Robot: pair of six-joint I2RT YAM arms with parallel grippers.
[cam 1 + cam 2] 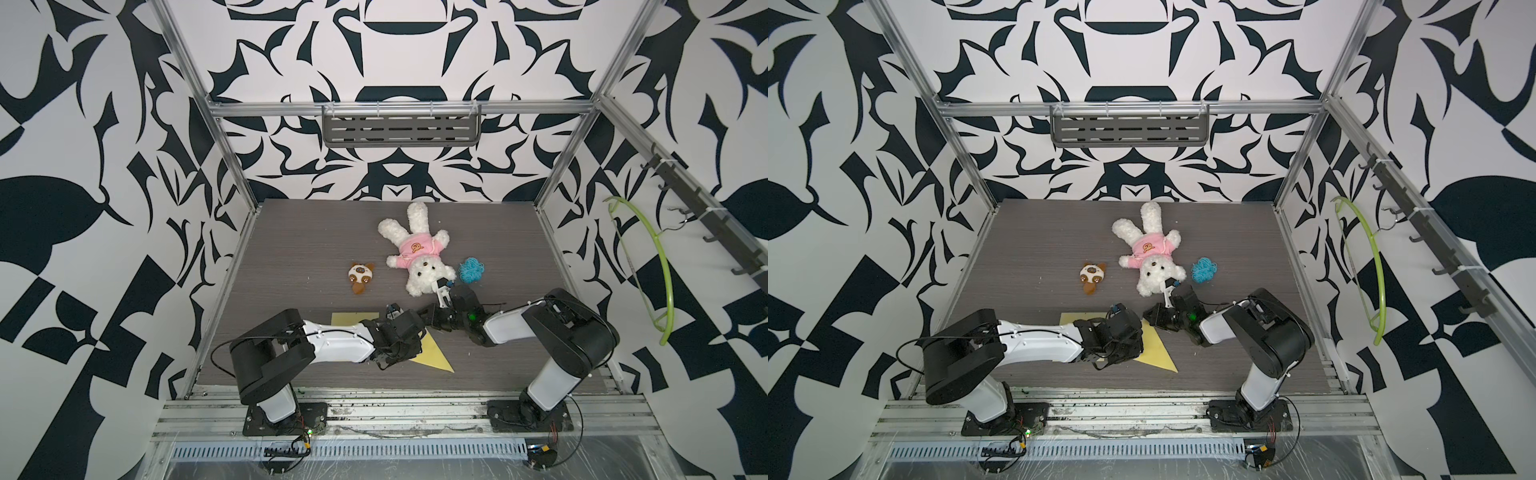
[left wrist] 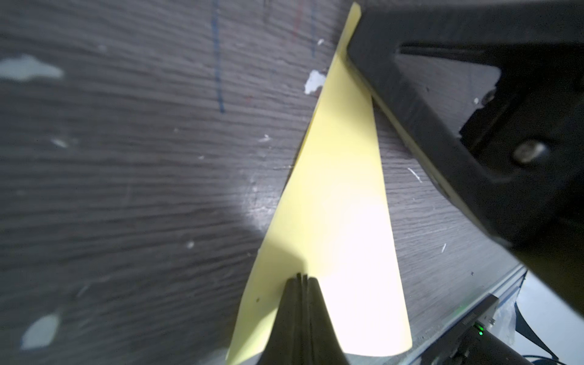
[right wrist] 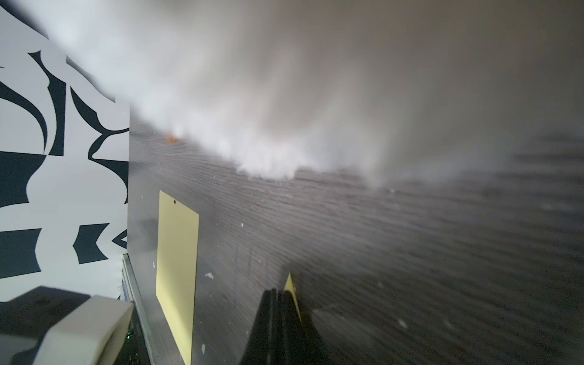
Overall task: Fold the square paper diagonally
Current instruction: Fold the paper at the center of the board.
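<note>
The yellow paper [image 1: 434, 356] [image 1: 1158, 353] lies near the table's front, showing as a triangle, much of it hidden under my left arm. In the left wrist view my left gripper [image 2: 303, 277] is shut, its tips resting on the paper [image 2: 341, 196] with nothing between them. My right gripper [image 3: 277, 291] is shut too, tips down on the table right beside the paper's narrow corner [image 3: 289, 281]. That right gripper [image 2: 352, 47] also appears in the left wrist view, pressing at the far point of the triangle.
A white plush rabbit in a pink shirt [image 1: 415, 253] lies just behind the right wrist and fills its view as a white blur [image 3: 252, 110]. A small brown plush [image 1: 360, 276] and a blue yarn ball [image 1: 471, 270] lie nearby. A green hanger [image 1: 660, 266] hangs on the right wall.
</note>
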